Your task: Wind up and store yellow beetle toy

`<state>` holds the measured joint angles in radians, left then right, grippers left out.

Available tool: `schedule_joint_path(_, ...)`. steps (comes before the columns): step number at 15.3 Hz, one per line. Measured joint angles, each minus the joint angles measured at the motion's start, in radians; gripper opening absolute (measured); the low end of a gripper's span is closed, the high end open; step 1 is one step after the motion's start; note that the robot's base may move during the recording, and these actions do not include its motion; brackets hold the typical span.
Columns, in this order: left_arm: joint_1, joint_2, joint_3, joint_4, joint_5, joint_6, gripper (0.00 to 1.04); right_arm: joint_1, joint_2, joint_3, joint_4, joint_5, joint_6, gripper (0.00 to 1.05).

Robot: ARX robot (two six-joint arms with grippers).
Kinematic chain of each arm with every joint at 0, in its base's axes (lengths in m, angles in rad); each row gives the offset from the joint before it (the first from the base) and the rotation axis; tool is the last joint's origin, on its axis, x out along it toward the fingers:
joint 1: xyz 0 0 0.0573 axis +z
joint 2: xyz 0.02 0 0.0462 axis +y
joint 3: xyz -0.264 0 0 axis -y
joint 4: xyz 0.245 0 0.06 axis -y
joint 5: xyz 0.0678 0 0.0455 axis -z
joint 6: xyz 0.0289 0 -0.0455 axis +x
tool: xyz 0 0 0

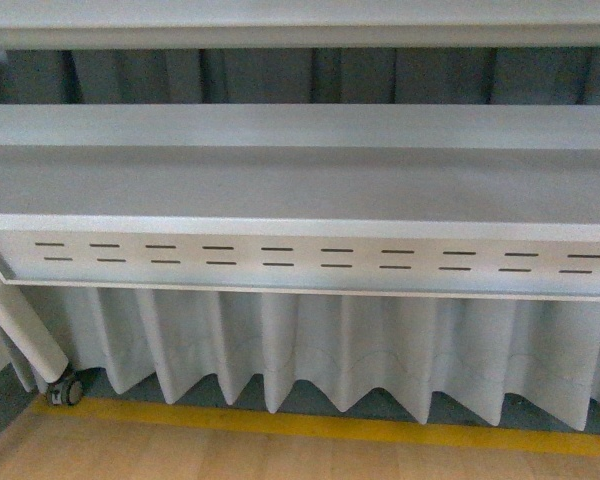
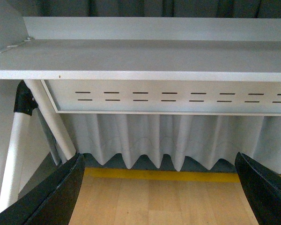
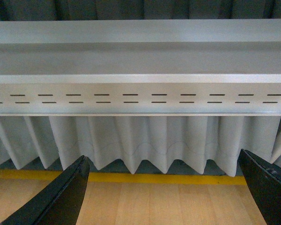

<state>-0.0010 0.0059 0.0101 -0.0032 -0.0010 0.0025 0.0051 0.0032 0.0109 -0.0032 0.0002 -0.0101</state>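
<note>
My 2 pincers face the white table (image 1: 300,185) and its slotted front panel (image 1: 310,262). My left pincer (image 2: 159,161) gapes wide with nothing in it, and my right pincer (image 3: 164,159) gapes just as wide, empty too. I cannot tell where the yellow beetle toy is.

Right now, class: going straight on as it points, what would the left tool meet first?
Likely the white pleated curtain below the slotted panel; nothing nearer shows, though depth is unclear.
</note>
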Motion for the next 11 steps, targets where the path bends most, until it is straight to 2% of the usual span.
schedule_joint_path(11, 0.0, 0.0, 0.0, 0.0, 0.0, 0.0, 0.98, 0.0, 0.0, 0.0, 0.0, 0.0, 0.0, 0.98)
